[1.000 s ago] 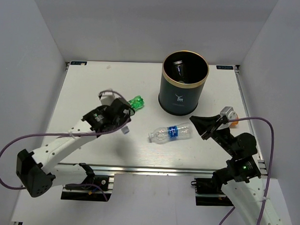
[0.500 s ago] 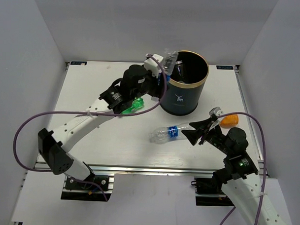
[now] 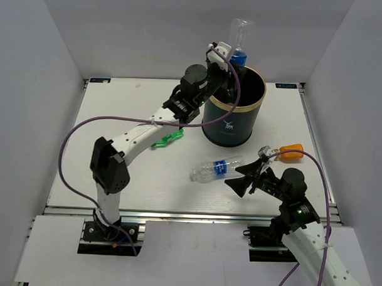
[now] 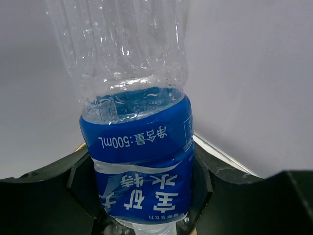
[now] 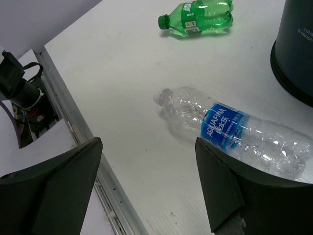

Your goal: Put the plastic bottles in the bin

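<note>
My left gripper (image 3: 233, 61) is shut on a clear plastic bottle with a blue label (image 3: 239, 39), which stands nearly upright over the back left rim of the bin (image 3: 225, 128). The left wrist view is filled by that bottle (image 4: 139, 161), with a dark finger on each side. A second clear bottle (image 3: 216, 169) (image 5: 230, 129) lies on the table in front of the bin. My right gripper (image 3: 240, 183) (image 5: 146, 147) hovers open just right of it, nothing between its fingers. A green bottle (image 3: 168, 139) (image 5: 200, 14) lies left of the bin (image 5: 298, 49). An orange bottle (image 3: 292, 153) lies at the right.
White walls enclose the table on three sides. A metal rail (image 5: 83, 142) runs along the table's near edge, close under my right gripper. Purple cables (image 3: 110, 120) loop beside both arms. Something dark shows inside the bin.
My left arm has swung from the table near the green bottle up to the bin's rim, carrying the clear bottle. My right gripper has opened and moved down beside the lying bottle.
</note>
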Motion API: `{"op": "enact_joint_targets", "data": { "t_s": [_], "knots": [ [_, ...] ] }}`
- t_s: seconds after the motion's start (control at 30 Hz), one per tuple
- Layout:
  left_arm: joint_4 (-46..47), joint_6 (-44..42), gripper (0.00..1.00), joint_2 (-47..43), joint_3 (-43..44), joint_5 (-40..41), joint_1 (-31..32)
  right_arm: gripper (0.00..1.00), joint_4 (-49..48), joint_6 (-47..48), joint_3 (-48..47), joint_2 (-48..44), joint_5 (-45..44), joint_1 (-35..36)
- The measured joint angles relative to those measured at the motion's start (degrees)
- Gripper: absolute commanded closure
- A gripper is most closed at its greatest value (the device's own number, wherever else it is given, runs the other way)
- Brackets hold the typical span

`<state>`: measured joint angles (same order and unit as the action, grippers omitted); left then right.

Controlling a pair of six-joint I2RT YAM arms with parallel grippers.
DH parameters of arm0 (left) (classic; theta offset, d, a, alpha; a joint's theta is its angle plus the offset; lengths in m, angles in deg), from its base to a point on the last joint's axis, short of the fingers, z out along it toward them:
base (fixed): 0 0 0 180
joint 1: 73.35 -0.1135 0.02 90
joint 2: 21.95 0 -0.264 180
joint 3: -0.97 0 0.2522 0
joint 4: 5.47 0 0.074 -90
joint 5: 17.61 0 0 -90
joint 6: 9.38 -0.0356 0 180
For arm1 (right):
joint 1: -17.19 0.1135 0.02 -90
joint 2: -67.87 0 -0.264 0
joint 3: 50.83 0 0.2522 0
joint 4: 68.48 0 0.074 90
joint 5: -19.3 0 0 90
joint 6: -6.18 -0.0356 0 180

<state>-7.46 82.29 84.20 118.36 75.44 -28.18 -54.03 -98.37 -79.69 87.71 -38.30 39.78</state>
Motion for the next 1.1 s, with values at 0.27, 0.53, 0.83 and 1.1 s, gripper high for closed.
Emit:
{"op": "enact_joint_targets", "data": {
  "t_s": [0.27,0.53,0.83,1.1],
  "knots": [
    [2.29,1.2,0.0,13.88,7.41,5.88,-0.04,0.1,-1.31,-0.07,0.02,-1.14,-0.04,0.02],
    [-3.13,0.92,0.0,14.25,7.76,7.26,-0.57,0.1,-1.44,0.46,0.04,-1.11,-0.46,0.02],
    [-7.65,-0.57,0.0,-19.32,-14.36,5.44,-0.37,0.18,-9.62,9.16,1.16,8.31,3.37,0.66],
    [-12.37,0.39,0.0,-48.65,-34.73,12.52,-1.22,0.1,4.09,28.52,-18.62,31.95,-5.14,7.02]
  ]
}}
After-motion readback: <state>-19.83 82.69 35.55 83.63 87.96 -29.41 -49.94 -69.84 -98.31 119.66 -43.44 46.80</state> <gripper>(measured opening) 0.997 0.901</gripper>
